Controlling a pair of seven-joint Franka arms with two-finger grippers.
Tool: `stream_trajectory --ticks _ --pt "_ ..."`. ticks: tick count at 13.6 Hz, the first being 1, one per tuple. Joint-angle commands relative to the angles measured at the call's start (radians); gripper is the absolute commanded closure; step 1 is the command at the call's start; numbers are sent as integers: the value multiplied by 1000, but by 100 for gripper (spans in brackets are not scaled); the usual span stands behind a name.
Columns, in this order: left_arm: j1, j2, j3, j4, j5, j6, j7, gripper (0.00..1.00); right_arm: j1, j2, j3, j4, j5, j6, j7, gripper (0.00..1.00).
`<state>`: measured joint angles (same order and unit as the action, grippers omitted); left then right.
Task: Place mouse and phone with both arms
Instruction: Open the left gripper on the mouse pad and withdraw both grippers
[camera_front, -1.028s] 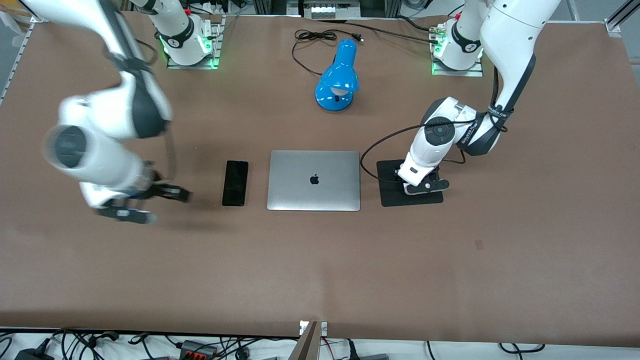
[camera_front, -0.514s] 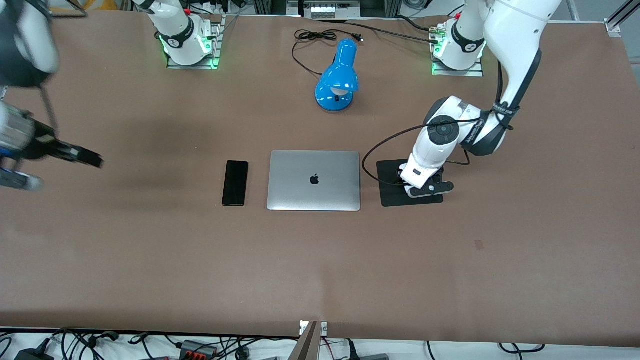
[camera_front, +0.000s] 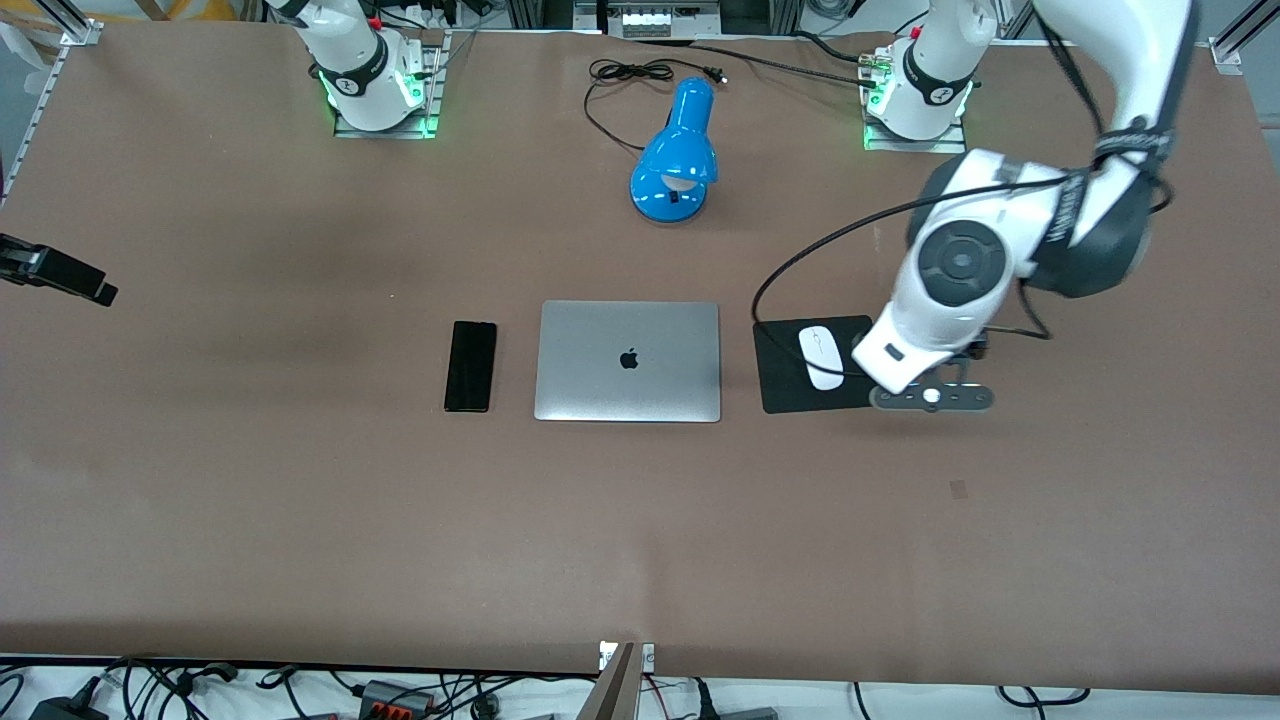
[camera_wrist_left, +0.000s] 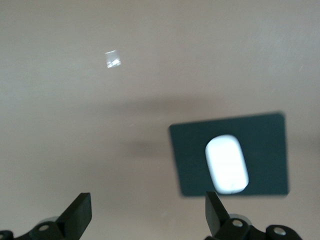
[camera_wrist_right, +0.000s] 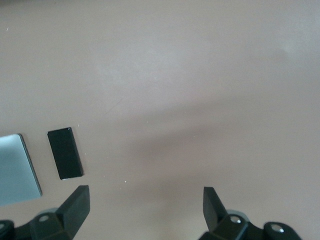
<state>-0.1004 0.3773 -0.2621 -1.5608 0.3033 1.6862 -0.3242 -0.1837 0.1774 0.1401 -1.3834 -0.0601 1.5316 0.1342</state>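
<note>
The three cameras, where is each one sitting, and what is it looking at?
Front view: high across the table, facing both bases; it shows the phone, laptop, mouse on the black pad, and both arms.
Left wrist view: on the left arm's wrist, looking down at the mouse; the open left gripper shows.
Right wrist view: on the right arm's wrist, looking down at the phone; the open right gripper shows.
Shared: front and left wrist views both show the mouse.
</note>
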Motion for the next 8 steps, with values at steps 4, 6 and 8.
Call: stream_trajectory --ticks 4,6,8 --pt "103 -9 1 329 -112 -438 246 0 -19 -128 9 -197 5 125 -97 0" --pt "171 -134 45 270 -312 -451 249 0 -22 -125 7 -195 8 110 -104 0" --pt "150 -237 141 188 -348 -442 286 0 -46 -125 -8 -184 64 90 -107 0"
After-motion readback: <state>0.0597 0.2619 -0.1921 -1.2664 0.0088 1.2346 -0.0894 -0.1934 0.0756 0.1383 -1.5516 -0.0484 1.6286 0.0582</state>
